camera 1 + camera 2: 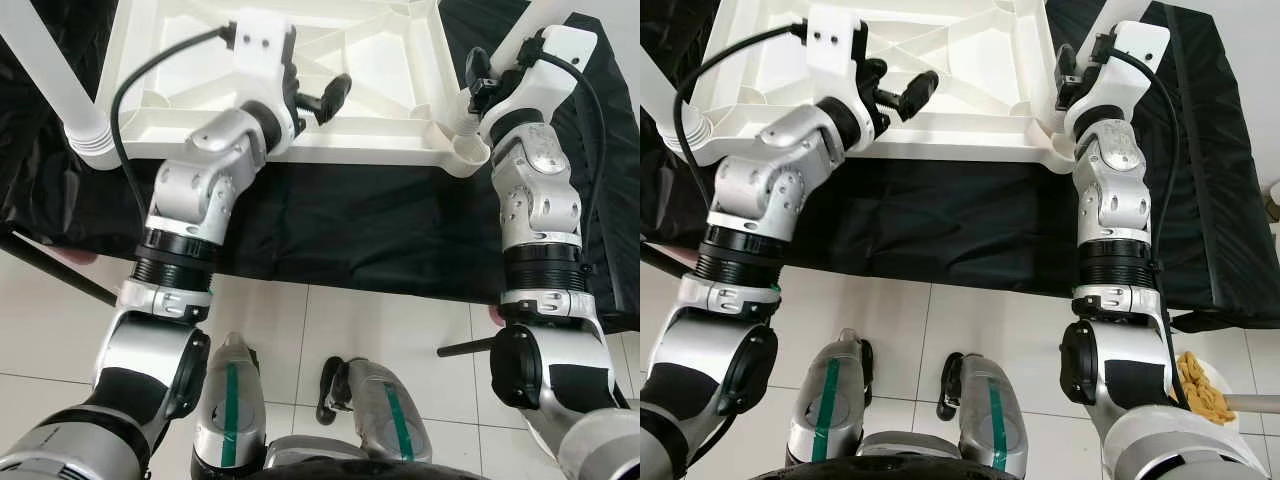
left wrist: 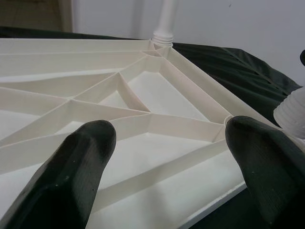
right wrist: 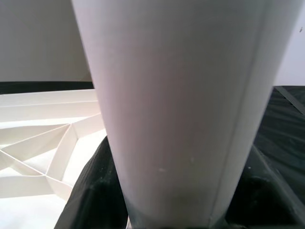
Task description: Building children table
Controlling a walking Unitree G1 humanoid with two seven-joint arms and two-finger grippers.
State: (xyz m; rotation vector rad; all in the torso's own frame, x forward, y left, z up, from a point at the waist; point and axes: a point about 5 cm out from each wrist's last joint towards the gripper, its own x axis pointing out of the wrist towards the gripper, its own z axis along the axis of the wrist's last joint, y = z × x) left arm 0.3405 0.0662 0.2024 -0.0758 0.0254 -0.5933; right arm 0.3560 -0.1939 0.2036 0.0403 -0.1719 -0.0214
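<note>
- A white plastic children's tabletop (image 1: 350,140) lies upside down on a black cloth (image 1: 360,225), its ribbed underside facing up; the cloth covers a low surface in front of the robot.
- The near edge of the tabletop runs across the head views, just beyond the robot's two silver forearms.
- The left gripper (image 1: 325,95) hovers over the near-left part of the ribbed underside, its two black fingers (image 2: 71,176) spread apart with nothing between them.
- In the left wrist view the ribs and triangular cells of the tabletop lie directly ahead of and below the spread fingers, and a white leg (image 2: 166,21) stands upright in the far corner socket.
- The right gripper (image 1: 480,85) is at the near-right corner of the tabletop, clamped around a white table leg (image 1: 520,35) that is not seated in the round corner socket (image 1: 468,152).
- In the right wrist view this leg (image 3: 181,105) stands close before the camera, with the black fingers (image 3: 90,191) pressed against it on both sides near its lower end.
- Another white leg (image 1: 55,85) with a ribbed end stands at the near-left corner of the tabletop, apart from the left gripper.
- White floor tiles (image 1: 380,330) lie below the cloth's edge, where the robot's silver legs with green stripes (image 1: 232,400) stand.
</note>
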